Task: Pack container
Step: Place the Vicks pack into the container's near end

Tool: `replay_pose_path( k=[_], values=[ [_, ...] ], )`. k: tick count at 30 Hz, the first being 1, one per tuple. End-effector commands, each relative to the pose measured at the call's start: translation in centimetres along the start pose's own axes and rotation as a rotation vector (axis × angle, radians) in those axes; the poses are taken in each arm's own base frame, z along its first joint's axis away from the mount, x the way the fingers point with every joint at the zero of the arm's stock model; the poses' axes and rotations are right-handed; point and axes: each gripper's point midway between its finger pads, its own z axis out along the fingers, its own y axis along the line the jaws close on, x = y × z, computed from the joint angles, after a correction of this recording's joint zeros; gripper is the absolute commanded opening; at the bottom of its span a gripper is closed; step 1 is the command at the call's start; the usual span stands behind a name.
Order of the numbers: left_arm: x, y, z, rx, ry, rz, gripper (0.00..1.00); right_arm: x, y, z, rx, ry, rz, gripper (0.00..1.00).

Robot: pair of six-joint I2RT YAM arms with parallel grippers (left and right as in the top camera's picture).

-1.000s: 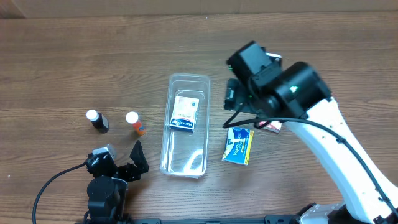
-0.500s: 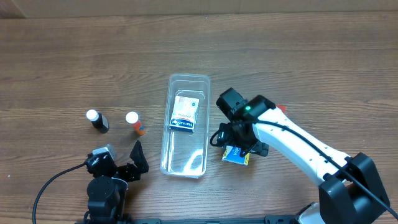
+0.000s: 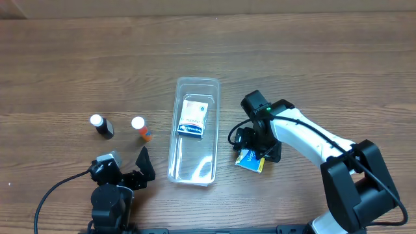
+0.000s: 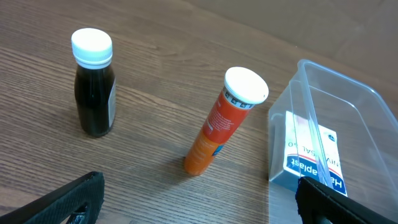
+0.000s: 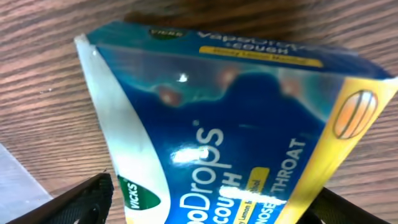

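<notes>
The clear container (image 3: 175, 133) lies lengthwise at mid table with a white and blue box (image 3: 193, 117) in its far half. It also shows in the left wrist view (image 4: 292, 106). My right gripper (image 3: 253, 155) is low over a blue and yellow Vicks cough drops box (image 3: 251, 162) just right of the container. In the right wrist view the box (image 5: 236, 118) fills the frame, with the open fingers (image 5: 214, 208) on either side of it. My left gripper (image 3: 125, 166) is open and empty near the front edge, left of the container.
A dark bottle with a white cap (image 3: 101, 125) and an orange tube with a white cap (image 3: 141, 129) stand left of the container. Both show in the left wrist view, the bottle (image 4: 93, 87) and the tube (image 4: 225, 121).
My right arm came down from above the table onto the Vicks box, and the box turned slightly. The left arm has not moved.
</notes>
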Motion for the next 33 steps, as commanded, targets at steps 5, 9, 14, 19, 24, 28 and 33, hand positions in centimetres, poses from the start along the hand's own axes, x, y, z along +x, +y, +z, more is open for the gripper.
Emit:
replay_pose_path(
  k=[5,9,14,19,24,28,33],
  values=[
    [0.0,0.0,0.0,0.001,-0.005,0.016,1.00,-1.4,-0.8,-4.6,0.130,-0.105,-0.013,0.71],
    [0.0,0.0,0.0,0.001,-0.005,0.017,1.00,-2.6,3.1,-14.9,0.082,-0.350,-0.115,0.75],
    [0.0,0.0,0.0,0.001,-0.005,0.017,1.00,0.3,10.5,-19.3,-0.119,-0.443,-0.289,0.78],
    [0.0,0.0,0.0,0.001,-0.005,0.017,1.00,3.8,14.5,-14.7,-0.168,-0.313,-0.356,0.78],
    [0.0,0.0,0.0,0.001,-0.005,0.017,1.00,6.0,17.4,-8.5,-0.121,-0.227,-0.359,0.78],
    [0.0,0.0,0.0,0.001,-0.005,0.017,1.00,6.8,17.3,-5.6,-0.060,-0.181,-0.311,0.78],
    [0.0,0.0,0.0,0.001,-0.005,0.017,1.00,6.0,18.4,-7.4,-0.098,-0.255,-0.352,0.92]
  ],
)
